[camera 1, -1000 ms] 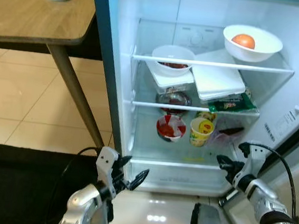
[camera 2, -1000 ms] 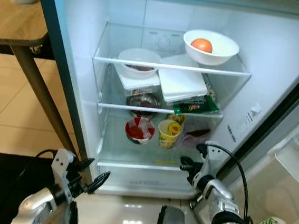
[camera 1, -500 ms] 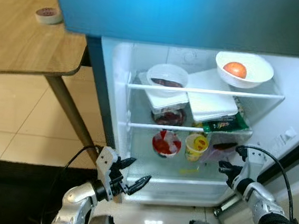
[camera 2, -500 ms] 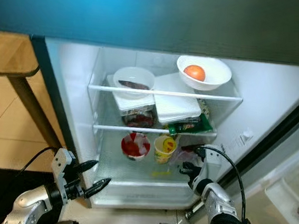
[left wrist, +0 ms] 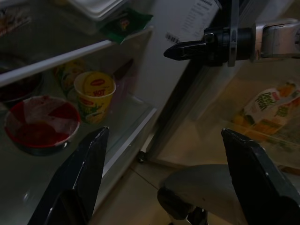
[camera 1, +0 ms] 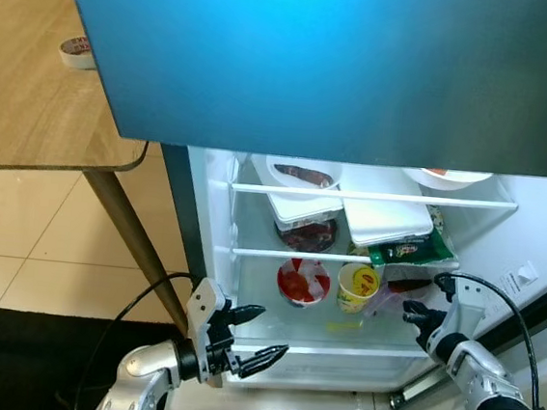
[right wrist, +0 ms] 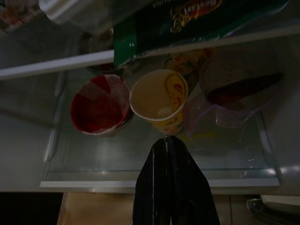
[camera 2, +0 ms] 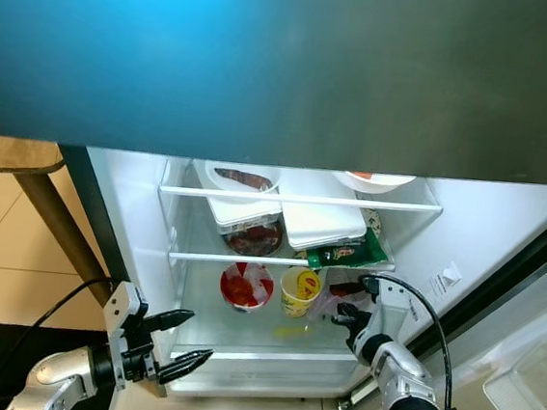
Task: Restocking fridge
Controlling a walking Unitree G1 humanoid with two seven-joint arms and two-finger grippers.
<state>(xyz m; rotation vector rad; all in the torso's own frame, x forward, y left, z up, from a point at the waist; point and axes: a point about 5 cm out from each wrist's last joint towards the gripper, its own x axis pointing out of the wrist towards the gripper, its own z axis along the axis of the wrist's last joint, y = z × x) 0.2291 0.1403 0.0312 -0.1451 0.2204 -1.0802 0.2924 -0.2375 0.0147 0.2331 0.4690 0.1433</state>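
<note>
Teal fridge (camera 1: 326, 65) standing open, the robot is facing its lower shelves with nothing in either gripper. The left gripper (camera 1: 251, 337), fingers spread apart, is hovering just outside the bottom shelf; the right gripper (camera 2: 348, 314), fingers pressed together, is pointing toward the yellow cup (camera 1: 359, 287) beside the red bowl (camera 1: 303, 281). A carton (left wrist: 269, 110), possibly juice, is in the shelf of the open fridge door, and fetching stock appears next.
</note>
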